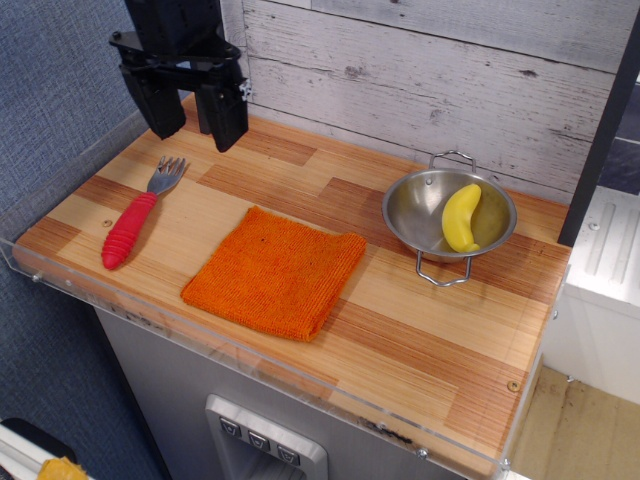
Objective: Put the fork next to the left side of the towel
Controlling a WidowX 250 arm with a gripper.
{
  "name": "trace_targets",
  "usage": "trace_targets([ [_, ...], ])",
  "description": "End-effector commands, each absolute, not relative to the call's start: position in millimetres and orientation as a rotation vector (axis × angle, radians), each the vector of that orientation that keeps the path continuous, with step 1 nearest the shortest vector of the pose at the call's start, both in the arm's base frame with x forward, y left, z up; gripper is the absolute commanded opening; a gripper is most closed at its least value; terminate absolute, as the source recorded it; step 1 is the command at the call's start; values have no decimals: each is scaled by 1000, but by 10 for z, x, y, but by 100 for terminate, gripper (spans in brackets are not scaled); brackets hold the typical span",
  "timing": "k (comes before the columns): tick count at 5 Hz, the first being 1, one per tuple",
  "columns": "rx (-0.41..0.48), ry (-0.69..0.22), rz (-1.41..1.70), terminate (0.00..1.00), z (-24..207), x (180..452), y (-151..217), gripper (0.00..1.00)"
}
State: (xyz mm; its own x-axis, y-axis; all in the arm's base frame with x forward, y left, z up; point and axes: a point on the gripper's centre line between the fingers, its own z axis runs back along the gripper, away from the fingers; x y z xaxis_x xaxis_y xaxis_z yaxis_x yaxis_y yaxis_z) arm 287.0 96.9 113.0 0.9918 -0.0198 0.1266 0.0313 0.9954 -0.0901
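The fork [137,216], with a silver head and ribbed red handle, lies flat on the wooden counter at the far left, head pointing to the back. The orange towel [275,270] lies flat to its right, a gap of bare wood between them. My black gripper [192,120] hangs open and empty above the back left of the counter, behind and above the fork's head, its two fingers [224,115] apart and pointing down.
A steel bowl [405,210] with a yellow banana [460,217] stands at the right rear. A dark post stands at the back left behind the gripper. A clear plastic lip [250,355] runs along the counter's front and left edges.
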Motion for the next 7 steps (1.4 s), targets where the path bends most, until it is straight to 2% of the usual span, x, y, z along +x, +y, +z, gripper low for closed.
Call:
trace_targets([
  [1,-67,-182,-31,0,1320,2853,972,100],
  [6,-67,-182,-31,0,1320,2853,972,100],
  [7,-67,-182,-31,100,1320,2853,972,100],
])
